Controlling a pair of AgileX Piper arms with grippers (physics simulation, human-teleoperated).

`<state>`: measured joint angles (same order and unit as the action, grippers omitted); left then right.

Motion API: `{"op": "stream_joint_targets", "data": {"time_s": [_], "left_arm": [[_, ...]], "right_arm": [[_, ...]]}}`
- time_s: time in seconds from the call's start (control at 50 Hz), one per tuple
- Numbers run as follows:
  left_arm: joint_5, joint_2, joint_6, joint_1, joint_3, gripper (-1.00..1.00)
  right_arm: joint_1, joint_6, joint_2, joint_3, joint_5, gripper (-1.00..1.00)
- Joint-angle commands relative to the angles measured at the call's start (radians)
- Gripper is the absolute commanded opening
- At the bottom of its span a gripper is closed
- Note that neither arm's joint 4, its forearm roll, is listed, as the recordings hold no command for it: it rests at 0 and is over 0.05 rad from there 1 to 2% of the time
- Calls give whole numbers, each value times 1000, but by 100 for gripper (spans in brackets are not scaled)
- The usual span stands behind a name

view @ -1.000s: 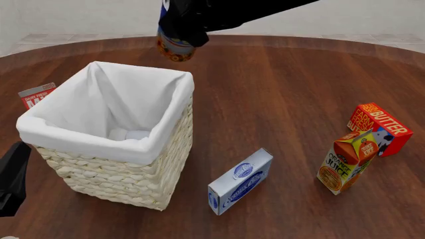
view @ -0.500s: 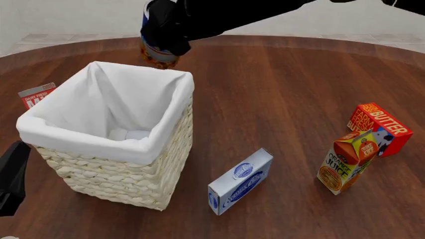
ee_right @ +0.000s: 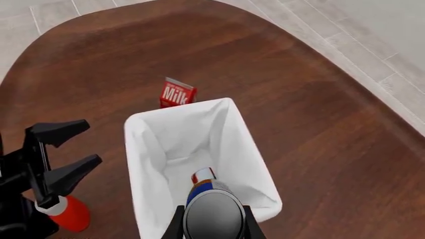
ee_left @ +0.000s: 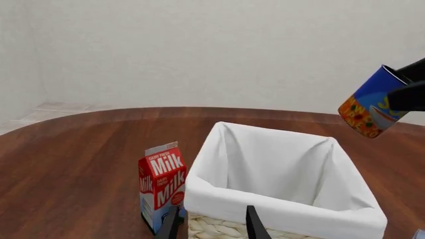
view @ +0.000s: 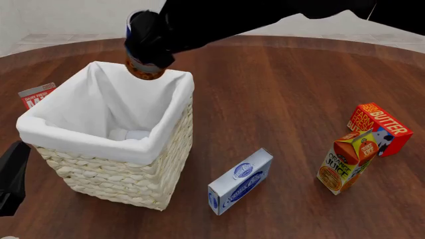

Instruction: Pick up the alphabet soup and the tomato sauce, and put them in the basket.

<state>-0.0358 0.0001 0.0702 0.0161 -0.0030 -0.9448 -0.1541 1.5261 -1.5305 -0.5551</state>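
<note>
My right gripper [view: 150, 46] is shut on the alphabet soup [view: 144, 70], a blue can with yellow marks and an orange base [ee_left: 369, 107]. It hangs tilted over the far rim of the basket [view: 106, 144]; from above I see its silver top [ee_right: 214, 217]. On the basket's white-lined floor lies a small white and red can, the tomato sauce [ee_right: 202, 175]. My left gripper [ee_left: 211, 226] stands open and empty at the basket's near left side [ee_right: 63, 157], apart from both cans.
A red and white milk carton [ee_left: 161, 186] stands left of the basket [ee_left: 279, 204]. To the right are a blue-and-white flat box [view: 240, 181], an orange juice carton [view: 347, 162] and a red butter box [view: 378, 128]. A red object [ee_right: 66, 214] sits by the left arm [view: 10, 179].
My right gripper has carried the soup can leftward and lower, from behind the basket's far corner to above its far rim. The left arm has not moved.
</note>
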Motion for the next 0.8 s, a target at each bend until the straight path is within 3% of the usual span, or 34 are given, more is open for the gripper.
{"op": "stream_joint_targets", "data": {"time_s": [0.02,0.8], "left_arm": [[0,0,1,0,-1,100],[2,0,11,5,0,100]], "right_arm": [[-18,22,2,2,13,-100],[-83,32,96,-9,55,-100]]}}
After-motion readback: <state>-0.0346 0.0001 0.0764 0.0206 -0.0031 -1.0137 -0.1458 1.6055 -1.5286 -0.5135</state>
